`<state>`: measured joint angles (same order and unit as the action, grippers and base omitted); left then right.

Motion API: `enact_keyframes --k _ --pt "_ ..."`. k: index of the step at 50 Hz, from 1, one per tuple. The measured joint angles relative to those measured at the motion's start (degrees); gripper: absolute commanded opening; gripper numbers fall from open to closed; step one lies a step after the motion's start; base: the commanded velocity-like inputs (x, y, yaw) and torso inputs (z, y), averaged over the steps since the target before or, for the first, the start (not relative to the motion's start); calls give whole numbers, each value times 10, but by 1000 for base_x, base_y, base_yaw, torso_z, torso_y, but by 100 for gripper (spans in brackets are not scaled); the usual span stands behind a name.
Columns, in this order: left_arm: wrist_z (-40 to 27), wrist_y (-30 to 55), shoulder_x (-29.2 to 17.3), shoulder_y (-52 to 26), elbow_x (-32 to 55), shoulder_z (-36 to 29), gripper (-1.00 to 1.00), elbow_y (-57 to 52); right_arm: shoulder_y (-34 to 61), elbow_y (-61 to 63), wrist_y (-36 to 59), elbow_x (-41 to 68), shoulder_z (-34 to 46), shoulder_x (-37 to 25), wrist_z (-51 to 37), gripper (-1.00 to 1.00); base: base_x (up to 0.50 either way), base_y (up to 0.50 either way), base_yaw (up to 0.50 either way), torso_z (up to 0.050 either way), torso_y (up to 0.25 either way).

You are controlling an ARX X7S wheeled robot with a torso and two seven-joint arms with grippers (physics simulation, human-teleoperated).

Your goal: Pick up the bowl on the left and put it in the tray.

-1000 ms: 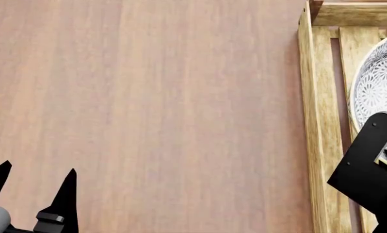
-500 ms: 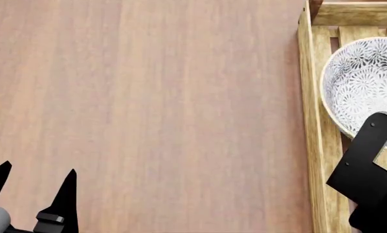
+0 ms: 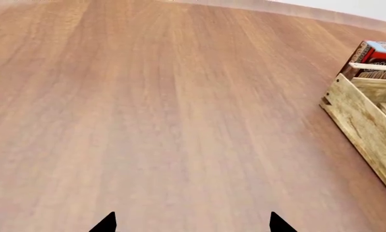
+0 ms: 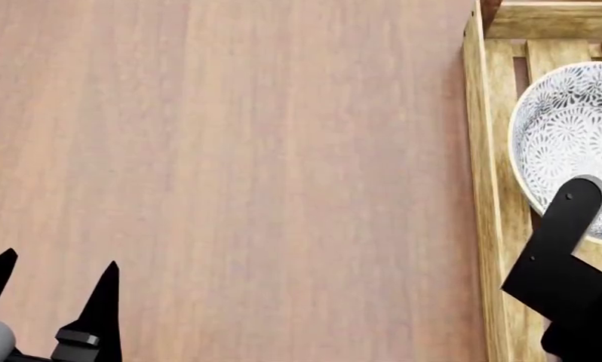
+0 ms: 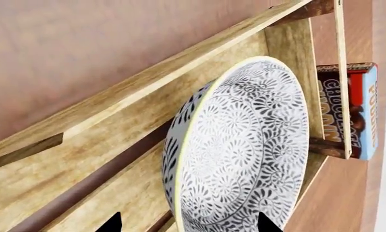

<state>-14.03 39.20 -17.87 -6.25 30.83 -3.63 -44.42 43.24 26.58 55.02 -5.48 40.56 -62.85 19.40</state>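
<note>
Head view: bowl [image 4: 571, 143] sits inside the tray [image 4: 485, 188], over the slats, rim up, near the tray's far end rail; its right part is cut off by the frame edge. Patterned inside visible, pale rim. Tray occupies the right edge of the view, long side running away from the robot. Wooden table [image 4: 231, 166] fills the rest.

R arm: black link of the right gripper [image 4: 568, 256] overlaps the near edge of the bowl in head view. Fingertips themselves not visible there. R wrist view: two black fingertips [image 5: 110, 223] at the frame edge, well apart, w/ the bowl [image 5: 244, 154] between and beyond them; gripper midpoint approx [image 5: 187, 223]. Jaws look spread. Cannot tell if either tip touches the bowl; contact area is out of frame. Bowl interior faces the cam, tray [image 5: 102, 145] slats and side rail beside it. Choc pudding box [image 5: 354, 108] lies just past the tray's end rail, outside the tray.

L arm: left gripper [image 4: 50, 290] low at the near left corner of head view, two black pointed fingers apart, nothing between them, over bare table. L wrist view: left gripper [image 3: 191, 223] tips spread, only table [image 3: 148, 121] ahead; tray [image 3: 367, 121] corner well off to the side, box [image 3: 380, 55] behind it.
</note>
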Motion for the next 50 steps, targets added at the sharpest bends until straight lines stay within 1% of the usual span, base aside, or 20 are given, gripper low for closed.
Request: enact_keyframes --k 16,27,33,38,43,47,50 --pt "-6 2 -4 -2 8 -1 100 -10 1 40 23 -68 -4 -5 36 100 0 0 0 0 0" --pt "-9 3 -6 -2 12 -2 100 -14 10 73 40 -80 -16 -19 53 100 0 0 0 0 0" --pt "-12 4 -8 -2 14 -3 100 -17 -1 107 54 -71 -37 -35 54 100 0 0 0 0 0" --pt "-14 6 -10 -2 17 -3 100 -21 -27 148 68 -51 -70 -57 45 100 0 0 0 0 0" --pt "-17 7 -11 -2 19 -3 100 -24 -67 197 82 -22 -120 -85 28 100 0 0 0 0 0" --pt "-19 8 -13 -1 22 -2 100 -27 -116 239 90 5 -182 -105 6 100 0 0 0 0 0" --pt "-20 7 -14 -1 24 -1 100 -29 -180 264 83 15 -256 -112 -6 100 0 0 0 0 0"
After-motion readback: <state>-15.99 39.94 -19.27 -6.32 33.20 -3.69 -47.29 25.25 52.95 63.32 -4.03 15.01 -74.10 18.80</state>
